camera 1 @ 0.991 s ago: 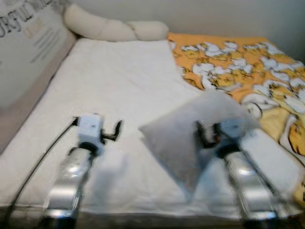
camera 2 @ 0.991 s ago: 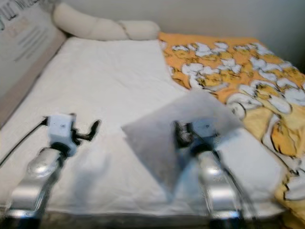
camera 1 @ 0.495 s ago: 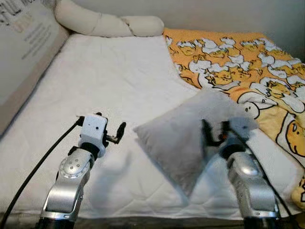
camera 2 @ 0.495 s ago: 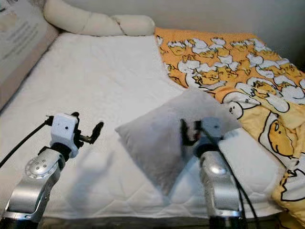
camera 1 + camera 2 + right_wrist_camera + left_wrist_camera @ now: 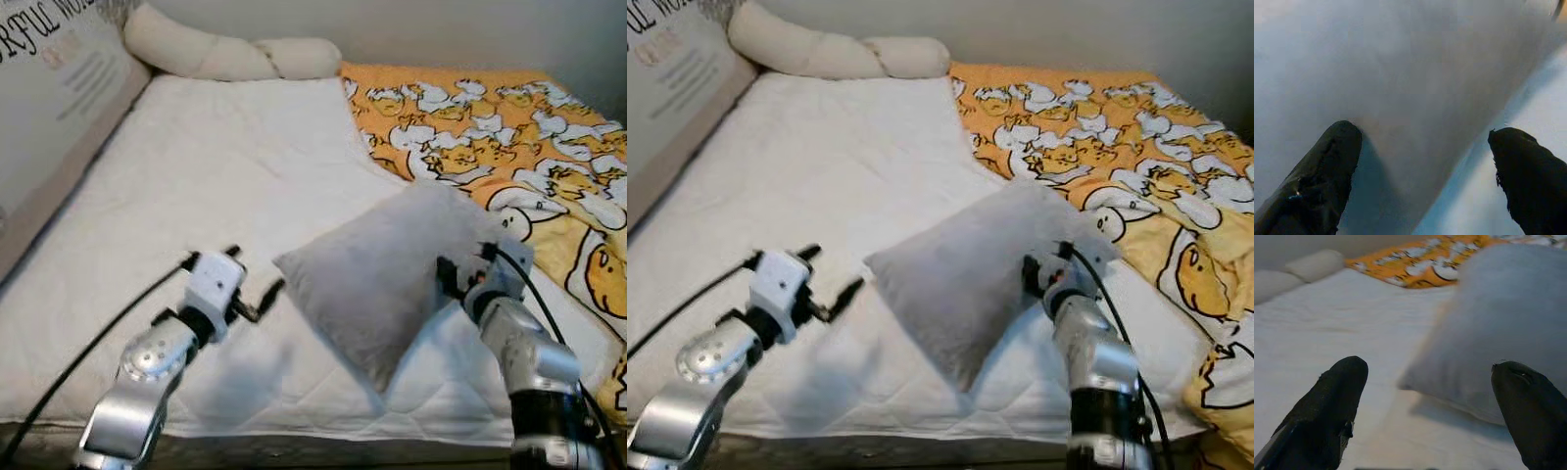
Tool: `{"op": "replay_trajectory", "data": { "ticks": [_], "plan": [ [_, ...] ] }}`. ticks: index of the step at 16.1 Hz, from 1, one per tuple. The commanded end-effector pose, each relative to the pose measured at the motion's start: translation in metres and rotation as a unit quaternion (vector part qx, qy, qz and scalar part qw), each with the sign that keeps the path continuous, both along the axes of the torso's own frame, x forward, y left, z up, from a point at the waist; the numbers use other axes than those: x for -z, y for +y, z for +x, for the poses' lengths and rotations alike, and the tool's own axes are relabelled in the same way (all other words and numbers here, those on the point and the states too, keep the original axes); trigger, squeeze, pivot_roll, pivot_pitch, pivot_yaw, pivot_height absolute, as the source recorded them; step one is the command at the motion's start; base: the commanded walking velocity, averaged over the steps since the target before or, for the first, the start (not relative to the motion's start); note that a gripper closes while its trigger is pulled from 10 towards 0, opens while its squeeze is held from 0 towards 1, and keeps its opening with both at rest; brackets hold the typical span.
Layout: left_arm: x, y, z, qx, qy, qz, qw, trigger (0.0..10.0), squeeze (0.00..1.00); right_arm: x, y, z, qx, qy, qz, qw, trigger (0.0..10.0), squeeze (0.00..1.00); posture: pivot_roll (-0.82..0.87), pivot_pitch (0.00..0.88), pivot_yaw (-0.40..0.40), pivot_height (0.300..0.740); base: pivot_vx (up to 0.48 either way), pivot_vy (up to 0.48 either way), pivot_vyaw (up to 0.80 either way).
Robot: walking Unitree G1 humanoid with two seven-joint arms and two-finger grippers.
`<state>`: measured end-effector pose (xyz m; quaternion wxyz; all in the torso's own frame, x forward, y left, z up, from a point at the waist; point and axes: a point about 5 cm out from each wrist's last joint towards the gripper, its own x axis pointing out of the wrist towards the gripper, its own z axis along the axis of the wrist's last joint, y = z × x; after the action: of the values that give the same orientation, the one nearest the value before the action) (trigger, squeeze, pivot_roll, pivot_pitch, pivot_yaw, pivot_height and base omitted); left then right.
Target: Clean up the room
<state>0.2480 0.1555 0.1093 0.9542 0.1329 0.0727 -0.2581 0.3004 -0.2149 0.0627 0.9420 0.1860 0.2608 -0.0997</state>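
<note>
- I see the grey pillow lying on the white mattress, beside the orange blanket.
- My right gripper is spread against it.
- My left gripper is spread, near its corner.

left hand moved toward pillow | right hand shifted right

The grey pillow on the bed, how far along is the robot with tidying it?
Done: nothing visibly yet; the grey pillow lies askew mid-bed on the white mattress cover.
In hand: the left gripper nears its left corner, jaws open; the right gripper sits against its right side, jaws open.
Left: grasping it, probably moving it toward the cream bolster, and straightening the orange duck blanket.
</note>
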Motion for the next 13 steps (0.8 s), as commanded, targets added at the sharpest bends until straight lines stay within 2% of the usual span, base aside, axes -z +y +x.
{"op": "replay_trajectory", "data": {
  "ticks": [1,3,4,6,8,9,10,11,12,13],
  "plan": [
    [-0.004,0.002,0.000,0.003,-0.004,0.002,1.000,10.0,0.00,0.004,0.000,0.000,0.009,0.012,0.039,0.999,10.0,1.00,0.09,0.000,-0.061,0.740,0.000,0.000,0.00],
    [-0.007,0.005,-0.002,0.004,-0.006,0.004,1.000,10.0,0.00,0.024,0.002,-0.003,0.007,0.068,0.099,0.993,10.0,1.00,0.10,0.000,-0.070,0.740,0.000,0.000,0.00],
    [-0.007,0.006,-0.003,0.006,-0.004,0.004,1.000,10.0,0.00,0.027,0.002,-0.004,0.016,0.079,0.111,0.991,10.0,1.00,0.10,0.000,-0.072,0.740,0.000,0.000,0.00],
    [-0.011,0.010,-0.006,0.032,0.006,-0.008,0.999,10.0,0.00,0.031,-0.001,-0.005,0.040,0.084,0.136,0.986,10.0,1.00,0.11,0.000,-0.084,0.740,0.000,0.000,0.00],
    [-0.011,0.009,-0.006,0.056,0.013,-0.006,0.998,10.0,0.00,0.032,-0.001,-0.004,0.041,0.088,0.146,0.985,10.0,1.00,0.13,0.000,-0.096,0.740,0.000,0.000,0.00],
    [-0.011,0.009,-0.007,0.069,0.017,-0.005,0.997,10.0,0.00,0.033,0.003,-0.003,0.027,0.084,0.168,0.982,10.0,1.00,0.13,0.000,-0.092,0.740,0.000,0.000,0.00],
    [-0.011,0.009,-0.007,0.075,0.020,-0.006,0.997,10.0,0.00,0.035,0.008,-0.002,0.012,0.081,0.191,0.978,10.0,0.25,0.13,0.000,-0.084,0.740,0.000,0.000,0.00],
    [-0.012,0.008,-0.006,0.089,0.024,-0.008,0.996,10.0,0.00,0.044,0.019,-0.003,0.007,0.082,0.254,0.964,10.0,0.00,0.12,0.000,-0.070,0.740,0.000,0.000,0.00],
    [-0.013,0.007,-0.004,0.100,0.025,-0.006,0.995,10.0,0.00,0.048,0.027,-0.002,0.020,0.072,0.309,0.948,10.0,0.00,0.12,0.000,-0.066,0.740,0.000,0.000,0.00],
    [-0.013,0.006,-0.004,0.104,0.025,-0.005,0.994,10.0,0.00,0.048,0.030,-0.001,0.025,0.065,0.327,0.942,10.0,0.00,0.12,0.000,-0.066,0.740,0.000,0.000,0.00]
  ]
}}
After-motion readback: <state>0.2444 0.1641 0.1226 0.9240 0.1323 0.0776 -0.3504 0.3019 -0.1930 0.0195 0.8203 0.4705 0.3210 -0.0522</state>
